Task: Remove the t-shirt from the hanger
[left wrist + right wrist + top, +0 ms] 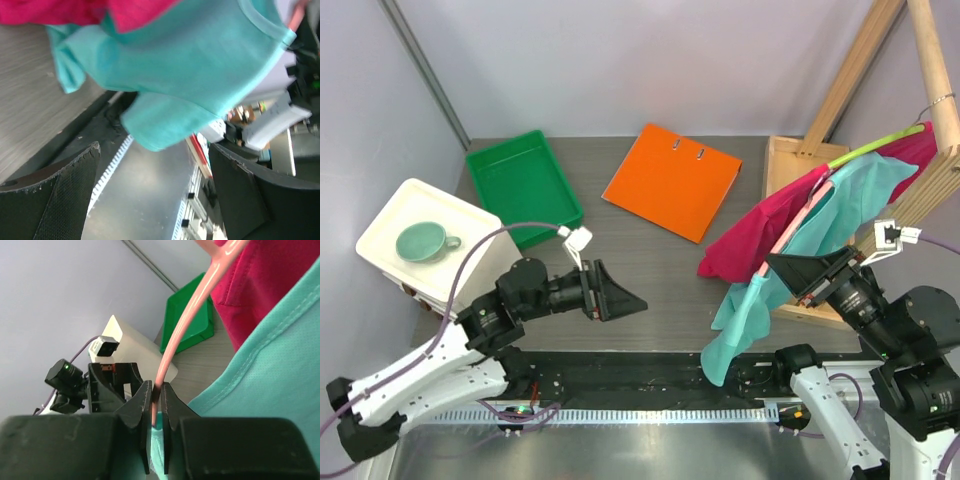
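Observation:
A teal t-shirt (850, 200) hangs on a pink hanger (800, 225) from the wooden rack at the right, and its lower end droops to the table's near edge. A magenta t-shirt (760, 235) hangs behind it on a yellow-green hanger (870, 148). My right gripper (782, 268) is shut on the pink hanger's lower arm; the right wrist view shows the pink rod (185, 315) pinched between the jaws (156, 395), with teal cloth (270, 365) beside it. My left gripper (620, 292) is open and empty, apart from the shirt, facing it; the teal cloth (190, 65) fills the top of its view.
A wooden rack (920, 100) with a wooden base (790, 160) stands at the right. An orange folder (670, 180) lies at the back middle and a green tray (525, 185) at the back left. A white box (390, 215) with a green cup (425, 240) stands at the left.

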Robot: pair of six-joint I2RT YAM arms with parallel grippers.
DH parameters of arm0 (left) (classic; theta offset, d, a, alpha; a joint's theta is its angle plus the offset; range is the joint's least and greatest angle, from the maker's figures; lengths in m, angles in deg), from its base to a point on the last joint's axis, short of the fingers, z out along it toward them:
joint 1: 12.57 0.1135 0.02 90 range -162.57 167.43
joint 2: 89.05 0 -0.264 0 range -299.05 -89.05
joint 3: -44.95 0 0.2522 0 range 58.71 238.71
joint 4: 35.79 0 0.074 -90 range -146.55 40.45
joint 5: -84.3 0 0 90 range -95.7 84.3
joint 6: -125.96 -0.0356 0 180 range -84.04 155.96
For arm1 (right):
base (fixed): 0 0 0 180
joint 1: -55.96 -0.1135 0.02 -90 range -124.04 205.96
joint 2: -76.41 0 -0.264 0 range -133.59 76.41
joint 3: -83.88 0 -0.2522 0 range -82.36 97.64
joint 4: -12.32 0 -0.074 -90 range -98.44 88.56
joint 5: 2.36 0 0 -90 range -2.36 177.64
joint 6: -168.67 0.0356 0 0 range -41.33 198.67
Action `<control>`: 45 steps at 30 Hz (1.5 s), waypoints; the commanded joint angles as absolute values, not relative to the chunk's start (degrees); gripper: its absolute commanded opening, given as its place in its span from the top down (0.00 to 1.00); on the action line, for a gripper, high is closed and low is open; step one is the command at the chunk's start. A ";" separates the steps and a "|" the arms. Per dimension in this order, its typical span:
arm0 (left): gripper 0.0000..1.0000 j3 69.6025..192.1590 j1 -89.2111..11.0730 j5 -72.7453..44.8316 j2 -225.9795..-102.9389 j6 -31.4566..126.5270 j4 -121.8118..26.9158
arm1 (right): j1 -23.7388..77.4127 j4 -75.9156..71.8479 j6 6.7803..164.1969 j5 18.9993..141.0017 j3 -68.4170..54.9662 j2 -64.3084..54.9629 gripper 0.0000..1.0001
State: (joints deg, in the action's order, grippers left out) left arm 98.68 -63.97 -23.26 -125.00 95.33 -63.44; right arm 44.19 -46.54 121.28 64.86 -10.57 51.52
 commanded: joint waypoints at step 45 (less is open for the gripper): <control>1.00 141.23 -85.78 10.90 -148.57 60.04 -80.38 | 44.36 -41.78 121.08 62.25 -16.18 49.95 0.22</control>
